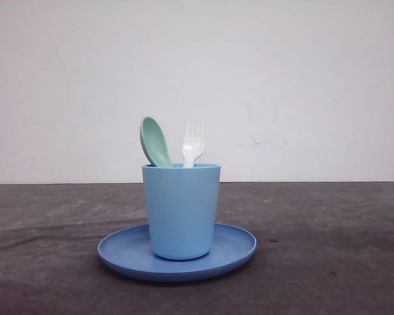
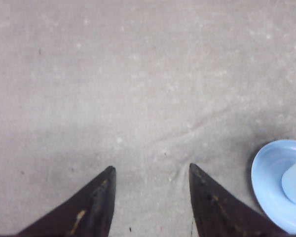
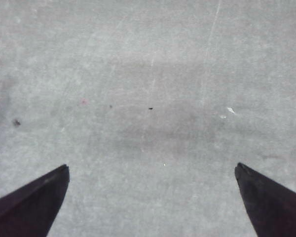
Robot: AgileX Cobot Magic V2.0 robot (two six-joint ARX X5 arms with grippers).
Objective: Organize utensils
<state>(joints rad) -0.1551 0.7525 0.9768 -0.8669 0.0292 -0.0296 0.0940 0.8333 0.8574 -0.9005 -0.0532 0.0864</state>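
We see the mint-green spoon (image 1: 155, 141) and the white fork (image 1: 192, 144) standing upright side by side in the light blue cup (image 1: 181, 210), which sits on the blue plate (image 1: 240, 248). Our left claw (image 2: 150, 170) hangs over bare grey table (image 2: 138, 74), fingers apart, holding nothing; the plate lies off beside one fingertip. Our right claw (image 3: 152, 168) is spread wider, also empty.

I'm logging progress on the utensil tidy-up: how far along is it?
It looks finished. The mint-green spoon and the white fork both stand upright in the light blue cup, which sits on the blue plate. Nothing is in hand: the left gripper and right gripper are open over bare table. No utensil lies loose.
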